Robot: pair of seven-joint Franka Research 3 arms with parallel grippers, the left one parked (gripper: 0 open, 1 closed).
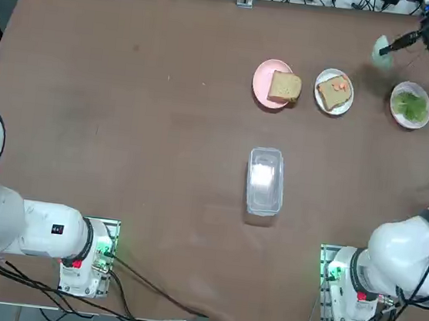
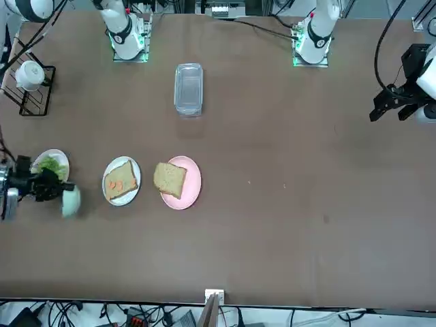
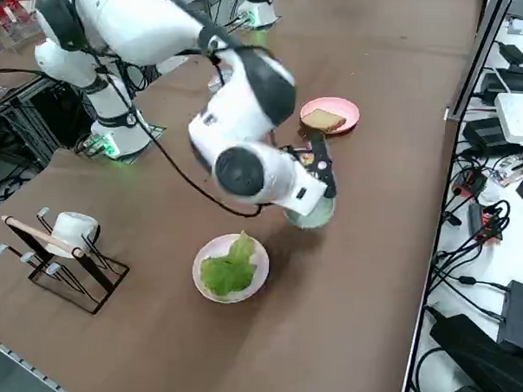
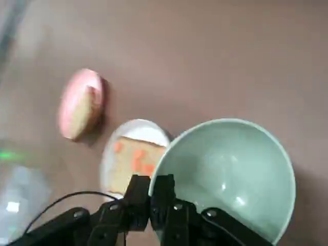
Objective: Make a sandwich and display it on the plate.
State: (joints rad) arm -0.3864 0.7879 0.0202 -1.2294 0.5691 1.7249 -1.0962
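Observation:
No stacked sandwich is in view; its parts lie apart. One toasted bread slice rests on a pink plate. A second slice, with small orange pieces on top, lies on a white plate. A green lettuce leaf sits on another white plate. My right gripper hovers beyond the lettuce plate, shut on the rim of a pale-green bowl. In the wrist view the fingers pinch the bowl's edge, and the bowl looks empty.
A clear lidded plastic container stands mid-table. A wire rack with a white mug sits at the table's right edge, near the lettuce plate. Cables and boxes lie past the far edge.

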